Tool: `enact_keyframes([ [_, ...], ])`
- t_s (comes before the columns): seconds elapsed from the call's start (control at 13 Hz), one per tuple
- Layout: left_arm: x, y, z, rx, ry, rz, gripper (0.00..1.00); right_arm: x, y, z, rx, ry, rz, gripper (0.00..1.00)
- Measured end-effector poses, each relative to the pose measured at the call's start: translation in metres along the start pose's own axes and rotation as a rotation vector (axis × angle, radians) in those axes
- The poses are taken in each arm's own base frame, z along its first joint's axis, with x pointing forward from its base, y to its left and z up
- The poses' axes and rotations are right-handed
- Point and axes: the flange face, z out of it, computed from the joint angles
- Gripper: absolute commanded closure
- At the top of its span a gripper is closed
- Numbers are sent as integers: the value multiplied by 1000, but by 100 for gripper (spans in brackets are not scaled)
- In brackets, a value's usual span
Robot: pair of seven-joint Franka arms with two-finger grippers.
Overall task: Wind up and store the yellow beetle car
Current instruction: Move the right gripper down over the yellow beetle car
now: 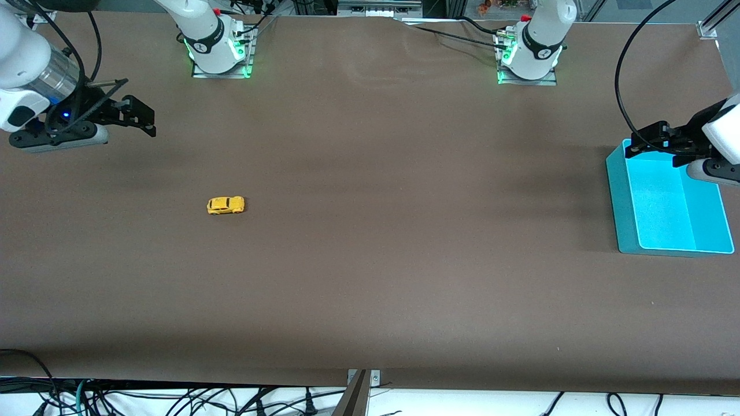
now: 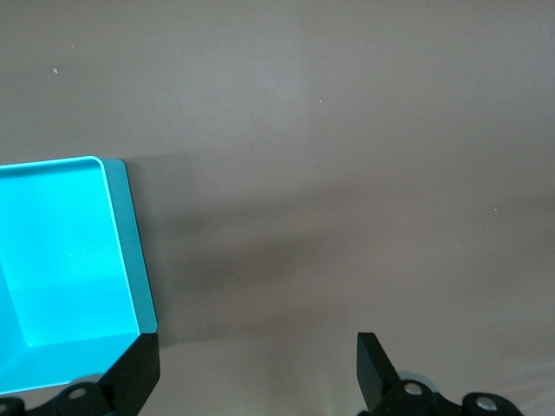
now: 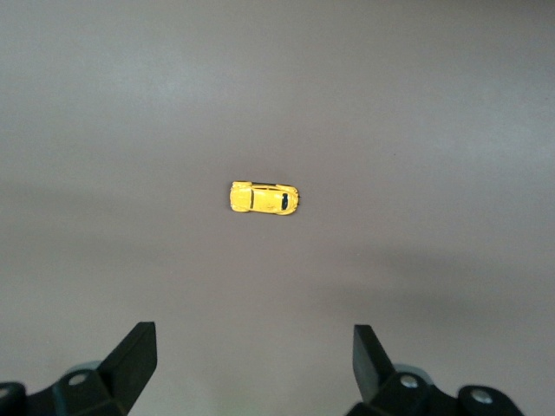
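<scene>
The yellow beetle car (image 1: 225,204) stands on its wheels on the brown table, toward the right arm's end; the right wrist view shows the car (image 3: 264,198) from above. My right gripper (image 1: 141,118) hangs open and empty in the air over the bare table at that end, apart from the car. My left gripper (image 1: 642,140) is open too, with nothing between its fingers, held over the rim of the cyan bin (image 1: 621,196). In the left wrist view the left gripper (image 2: 256,360) shows beside the bin's corner (image 2: 121,251).
The cyan bin stands empty at the left arm's end of the table. The two arm bases (image 1: 219,52) (image 1: 529,58) sit along the table's edge farthest from the front camera. Cables hang below the nearest edge.
</scene>
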Motion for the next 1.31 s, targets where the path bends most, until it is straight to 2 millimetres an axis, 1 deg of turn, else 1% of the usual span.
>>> enact_keyframes([
  [0.15,0,0,0,0,0,0,0,5,1,32,0,8,0,0],
  [0.39,0,0,0,0,1,0,0,9,1,93,-2,20,-65,0],
  [0.54,0,0,0,0,1,0,0,5,2,139,-3,21,-104,0],
  [0.62,0,0,-1,0,1,0,0,2,1,159,-3,22,-115,0],
  [0.69,0,0,-1,0,1,0,0,-2,0,174,-3,20,-125,0],
  [0.85,0,0,-1,0,1,0,0,-9,-7,196,-3,8,-161,0],
  [1.08,0,0,-1,0,1,0,0,-18,-21,231,-3,-2,-313,0],
  [1.16,0,0,-1,0,1,0,0,-20,-26,242,-3,-7,-405,0],
  [1.31,0,0,-1,0,1,0,0,-18,-33,255,-4,6,-635,0],
])
